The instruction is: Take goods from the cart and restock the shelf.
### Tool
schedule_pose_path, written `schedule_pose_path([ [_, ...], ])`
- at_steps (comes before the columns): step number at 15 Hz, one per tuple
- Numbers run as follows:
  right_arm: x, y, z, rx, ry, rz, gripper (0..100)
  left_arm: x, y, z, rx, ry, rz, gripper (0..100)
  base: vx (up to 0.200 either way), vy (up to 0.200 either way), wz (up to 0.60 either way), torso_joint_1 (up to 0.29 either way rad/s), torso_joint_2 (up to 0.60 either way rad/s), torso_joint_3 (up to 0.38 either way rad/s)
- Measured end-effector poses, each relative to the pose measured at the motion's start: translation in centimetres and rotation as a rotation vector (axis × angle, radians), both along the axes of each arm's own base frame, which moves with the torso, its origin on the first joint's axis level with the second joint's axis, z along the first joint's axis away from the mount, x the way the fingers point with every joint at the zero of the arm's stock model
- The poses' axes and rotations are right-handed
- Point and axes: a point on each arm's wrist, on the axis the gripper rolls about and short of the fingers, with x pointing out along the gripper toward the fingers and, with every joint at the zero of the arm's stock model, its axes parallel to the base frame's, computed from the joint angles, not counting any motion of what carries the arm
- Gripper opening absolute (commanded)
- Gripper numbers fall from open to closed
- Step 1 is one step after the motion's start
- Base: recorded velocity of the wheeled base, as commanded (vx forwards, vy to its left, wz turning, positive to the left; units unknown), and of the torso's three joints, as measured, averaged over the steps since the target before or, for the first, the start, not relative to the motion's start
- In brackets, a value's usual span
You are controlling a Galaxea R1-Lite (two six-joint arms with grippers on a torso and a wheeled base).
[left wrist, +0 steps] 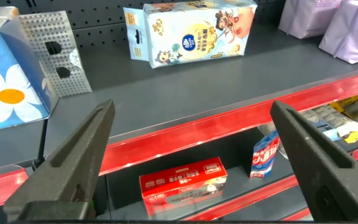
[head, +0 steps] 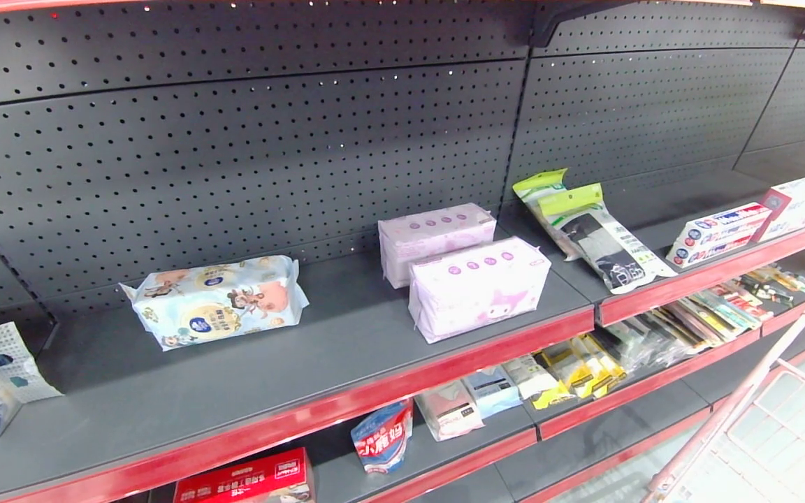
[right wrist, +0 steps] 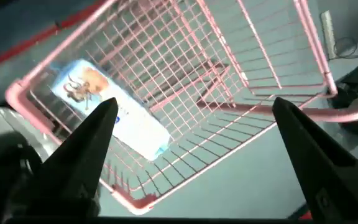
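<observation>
Cart [right wrist: 166, 50] holds one blue pack [right wrist: 107, 109] in its pink wire basket, beneath the right pincer [right wrist: 194, 101], which is spread wide and empty. The left pincer [left wrist: 191, 104], equally wide and empty, faces the shelf [left wrist: 229, 81], where a cartoon pack [left wrist: 191, 31] and two pink packs [head: 476, 286] lie.

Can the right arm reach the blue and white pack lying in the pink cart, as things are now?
Probably yes. The right tool hangs open above the cart, whose top is open, and the pack lies on the basket's floor with nothing over it.
</observation>
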Motion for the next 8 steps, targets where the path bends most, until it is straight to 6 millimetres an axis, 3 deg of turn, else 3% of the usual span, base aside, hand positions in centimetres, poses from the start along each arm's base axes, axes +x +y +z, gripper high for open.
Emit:
schedule_pose_path([
  [4, -1.1, -4.1, -6.4, 0.061, 0.135, 0.256, 100, 0.0, 0.0, 0.0, 0.000, 0.000, 0.000, 100, 0.000, 0.000, 0.00, 0.000, 0.00, 0.000],
  [8, -1.8, -4.6, -11.4, 0.086, 0.206, 0.579, 100, 0.0, 0.0, 0.0, 0.000, 0.000, 0.000, 100, 0.000, 0.000, 0.00, 0.000, 0.00, 0.000],
])
